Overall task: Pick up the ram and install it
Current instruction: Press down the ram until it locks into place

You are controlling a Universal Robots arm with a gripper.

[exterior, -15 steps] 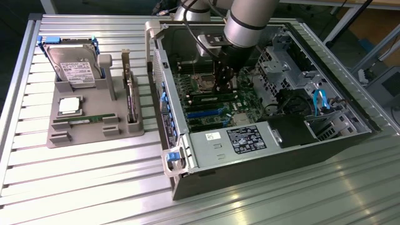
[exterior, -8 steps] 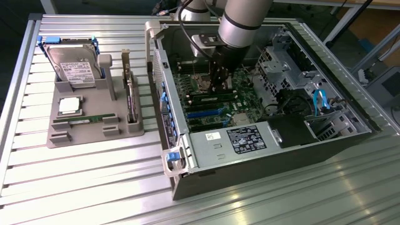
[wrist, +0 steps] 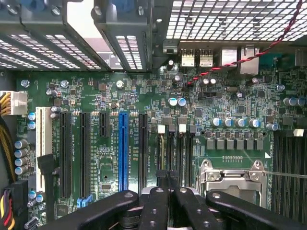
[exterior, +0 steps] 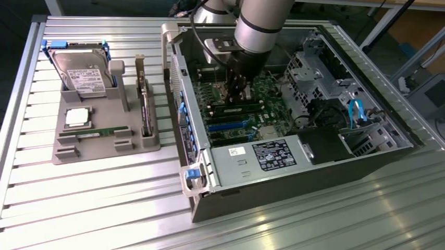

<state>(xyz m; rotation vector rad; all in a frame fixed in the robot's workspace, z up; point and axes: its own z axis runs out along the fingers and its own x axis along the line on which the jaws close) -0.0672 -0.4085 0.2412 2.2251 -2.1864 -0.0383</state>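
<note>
On the exterior view's left, a grey tray [exterior: 104, 148] sits on the slatted table [exterior: 83, 208]. It holds a hard drive [exterior: 82, 73] standing at the back, a silver processor [exterior: 76, 117] lying flat, a ram [exterior: 94, 134] stick resting in its front slot, and a card [exterior: 145, 107] on edge at the tray's right side. To the right stands the open computer case [exterior: 292, 156]. My arm [exterior: 261, 23] reaches down into it, and my jaws [exterior: 237, 94] are pressed together just above the motherboard [wrist: 120, 91]. A second stick [exterior: 235, 110] lies seated in a slot directly under them. In the wrist view, the black fingers [wrist: 153, 211] meet over the slots beside the processor socket [wrist: 232, 179].
</note>
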